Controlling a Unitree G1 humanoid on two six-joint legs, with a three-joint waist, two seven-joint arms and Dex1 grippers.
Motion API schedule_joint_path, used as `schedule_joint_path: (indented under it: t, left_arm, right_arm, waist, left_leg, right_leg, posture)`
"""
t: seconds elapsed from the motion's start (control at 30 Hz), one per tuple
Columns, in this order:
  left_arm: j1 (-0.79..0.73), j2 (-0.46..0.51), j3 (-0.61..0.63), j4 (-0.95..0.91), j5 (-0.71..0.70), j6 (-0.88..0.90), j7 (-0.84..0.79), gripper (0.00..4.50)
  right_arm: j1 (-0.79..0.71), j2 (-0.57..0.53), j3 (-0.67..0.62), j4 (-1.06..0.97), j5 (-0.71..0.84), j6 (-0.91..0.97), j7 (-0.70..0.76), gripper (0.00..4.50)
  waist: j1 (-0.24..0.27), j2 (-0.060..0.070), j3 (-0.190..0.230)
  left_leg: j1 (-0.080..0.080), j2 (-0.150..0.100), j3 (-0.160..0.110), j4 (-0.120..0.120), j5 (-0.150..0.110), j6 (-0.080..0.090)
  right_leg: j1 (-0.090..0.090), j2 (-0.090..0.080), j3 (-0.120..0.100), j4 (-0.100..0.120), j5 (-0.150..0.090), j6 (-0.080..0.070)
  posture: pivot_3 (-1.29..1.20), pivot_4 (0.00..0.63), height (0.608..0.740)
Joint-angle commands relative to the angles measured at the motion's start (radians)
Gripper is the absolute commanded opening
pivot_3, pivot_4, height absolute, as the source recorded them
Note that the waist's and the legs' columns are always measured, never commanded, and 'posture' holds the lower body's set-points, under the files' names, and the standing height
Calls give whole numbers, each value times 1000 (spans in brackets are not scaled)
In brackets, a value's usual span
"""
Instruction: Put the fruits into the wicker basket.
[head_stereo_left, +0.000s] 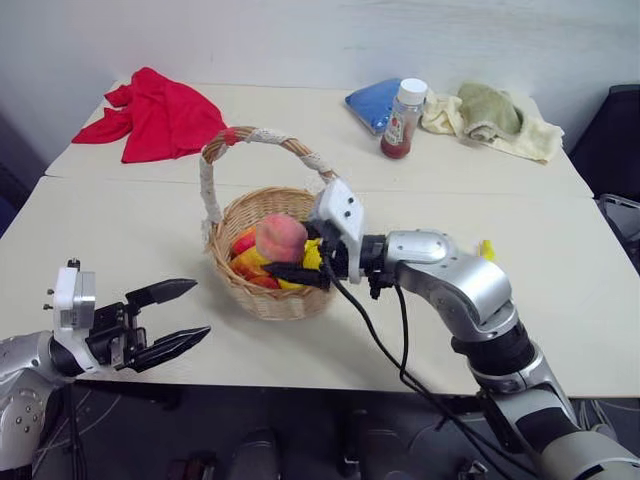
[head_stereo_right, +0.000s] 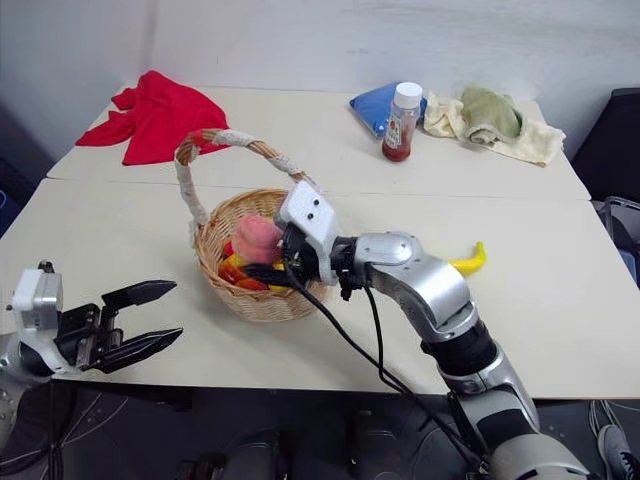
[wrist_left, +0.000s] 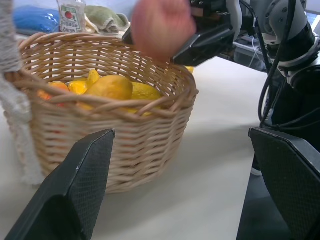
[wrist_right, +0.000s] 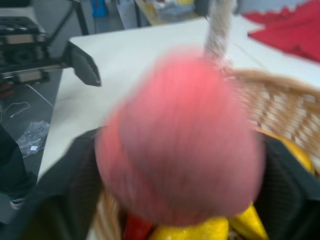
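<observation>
The wicker basket (head_stereo_left: 272, 300) stands mid-table and holds several fruits, among them a yellow-orange mango (wrist_left: 112, 86). My right gripper (head_stereo_left: 284, 258) reaches level over the basket's rim from the right. Its fingers stand wide, one on each side of the pink peach (head_stereo_left: 281, 236). The peach hangs blurred just above the fruits inside, loose between the fingers. A yellow banana (head_stereo_right: 468, 262) lies on the table behind my right forearm. Low at the table's near left edge, my left gripper (head_stereo_left: 170, 315) is open and empty, pointing toward the basket.
The basket's tall corded handle (head_stereo_left: 262, 137) arches over it, just behind my right gripper. At the back of the table lie a red cloth (head_stereo_left: 160, 115), a blue bag (head_stereo_left: 375, 100), a red-filled bottle (head_stereo_left: 405, 120) and a crumpled towel (head_stereo_left: 490, 120).
</observation>
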Motion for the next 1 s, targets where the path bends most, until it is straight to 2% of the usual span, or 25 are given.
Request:
schedule_joint_path:
  t: [0.03,0.13,0.23,0.33,0.37,0.57,0.67,0.73,0.9,1.0]
  left_arm:
    - [4,11,-2,-41,9,-24,1,4500]
    - [-7,13,-16,-39,14,-30,-2,4500]
    - [-23,14,-30,-36,19,-38,-4,4500]
    - [-40,18,-42,-32,17,-43,-12,4500]
    - [-44,20,-46,-31,16,-45,-16,4500]
    - [-65,102,-48,-121,-144,149,7,4500]
    - [-108,94,-54,-127,-134,132,36,4500]
    - [-135,77,-66,-115,-118,120,57,4500]
    - [-143,72,-91,-102,-93,117,55,4500]
    - [-143,88,-97,-75,-59,98,35,4500]
  right_arm:
    - [-17,-5,-42,-50,20,-2,15,4474]
    - [22,-43,-87,-105,92,-31,111,4474]
    - [99,-129,-162,-185,186,-34,215,4474]
    - [239,-215,-290,-283,317,-47,305,4474]
    - [282,-218,-330,-299,334,-64,290,4474]
    - [646,-306,-546,-135,18,-516,277,4474]
    - [797,-311,-716,13,-79,-748,248,4474]
    - [902,-318,-773,85,-121,-859,265,4474]
    - [1030,-310,-854,205,-159,-1015,231,4474]
    - [1010,-319,-860,178,-106,-911,176,4474]
  waist:
    - [0,0,0]
    - [0,0,0]
    - [4,0,0]
    - [10,0,0]
    - [15,0,0]
    - [24,0,0]
    - [30,1,0]
    - [30,1,0]
    - [14,1,0]
    - [6,1,0]
  left_leg:
    - [0,0,0,0,0,0]
    - [0,0,-1,-1,0,0]
    - [0,0,-2,-1,0,0]
    - [0,0,-2,-1,0,0]
    - [1,0,-2,-1,0,0]
    - [4,1,-1,-1,-1,0]
    - [4,-1,1,0,0,1]
    - [4,-1,2,0,0,1]
    - [6,0,5,-1,0,1]
    - [8,0,6,0,0,1]
  right_leg:
    - [0,0,0,0,0,0]
    - [0,0,-1,0,0,0]
    - [1,1,-3,-1,0,0]
    - [2,1,-3,-2,0,1]
    - [3,1,-3,-3,0,1]
    - [7,4,-2,-5,0,3]
    - [7,4,0,-6,1,5]
    - [8,5,1,-7,2,6]
    - [8,9,5,-7,2,6]
    - [8,12,12,-7,2,7]
  posture:
    - [0,150,740]
    - [0,150,740]
    - [0,150,740]
    - [0,150,740]
    - [0,150,740]
    - [0,150,740]
    - [0,150,740]
    - [0,150,740]
    - [0,150,740]
    - [0,150,740]
